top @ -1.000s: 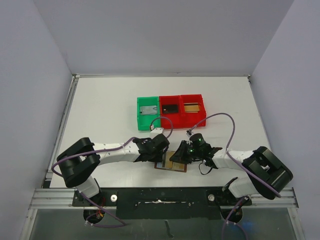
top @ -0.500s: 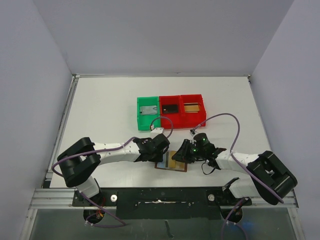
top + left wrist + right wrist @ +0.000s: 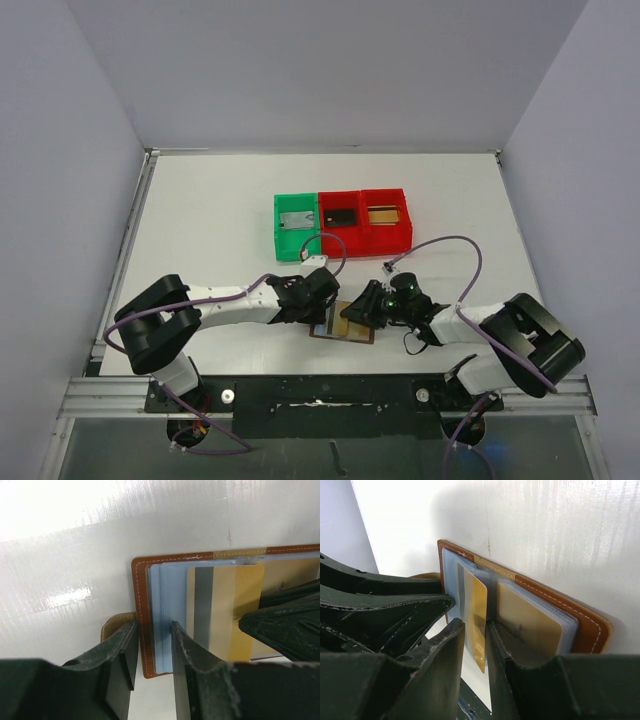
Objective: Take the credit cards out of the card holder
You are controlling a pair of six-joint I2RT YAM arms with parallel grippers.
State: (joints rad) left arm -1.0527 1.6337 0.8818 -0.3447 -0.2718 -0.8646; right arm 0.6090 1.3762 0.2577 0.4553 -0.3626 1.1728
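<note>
Lying open and flat on the white tabletop [image 3: 220, 220] near the arm bases, the card holder [image 3: 342, 322] is brown with stitched edging and pale blue-grey pockets, and both arms meet over it. The left gripper [image 3: 152, 645] sits at the holder's left edge with its jaws a narrow gap apart. One finger is over a tan strap just outside the brown edging, the other over the blue pocket, and the stitched edge shows in the gap. I cannot tell if it pinches the holder or only presses on it. The right gripper [image 3: 476, 630] comes in from the right side, its jaws nearly closed on a gold credit card [image 3: 225, 605]. The card's lower part is between the two fingers. This card has a grey stripe down its face, is partly out of the left-hand pocket, and is tilted up from the holder in the right wrist view. A second gold card [image 3: 527, 622] is fully seated in the right-hand pocket behind clear plastic. Farther back, well apart from the holder, a green bin [image 3: 283, 237] and two red bins [image 3: 366, 240] stand touching in a row. A grey flat item lies in the green one, a dark item in the middle one and a tan-gold one in the right one; they are too small to identify.
</note>
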